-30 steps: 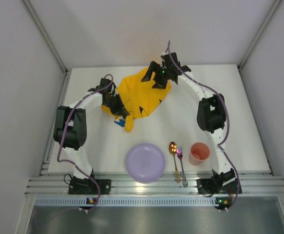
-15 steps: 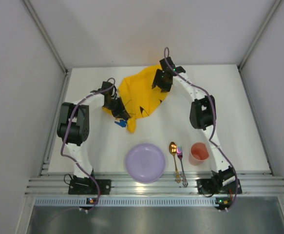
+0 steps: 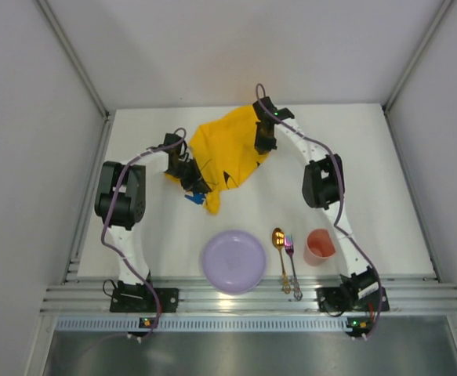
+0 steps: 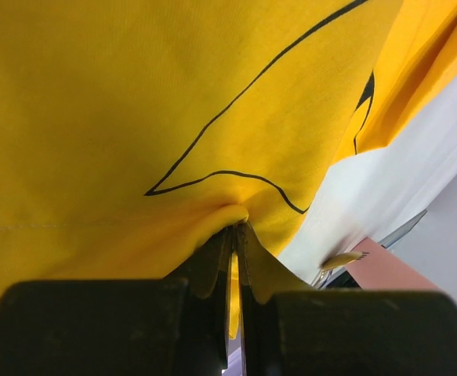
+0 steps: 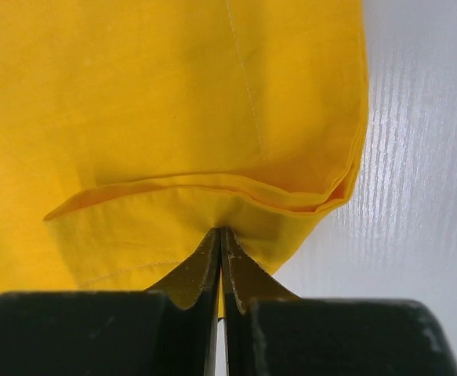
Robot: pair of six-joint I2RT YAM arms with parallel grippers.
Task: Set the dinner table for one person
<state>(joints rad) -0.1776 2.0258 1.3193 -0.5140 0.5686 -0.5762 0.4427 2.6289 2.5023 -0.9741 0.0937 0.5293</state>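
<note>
We see a crumpled yellow cloth (image 3: 224, 153) spread on the white tabletop (image 3: 369, 172). The left end effector (image 4: 234, 229) is clamped on the cloth's left edge, and the right end effector (image 5: 220, 231) is clamped on its far right hem. Nearer than the cloth sit a purple plate (image 3: 233, 261), spoon (image 3: 281, 262), fork (image 3: 292, 270) and pink cup (image 3: 320, 246).

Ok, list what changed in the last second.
The right tool drew in from the far side onto the right edge of the cloth and now pinches it. The left tool kept its pinch. Plate, spoon, fork and cup stayed put.
</note>
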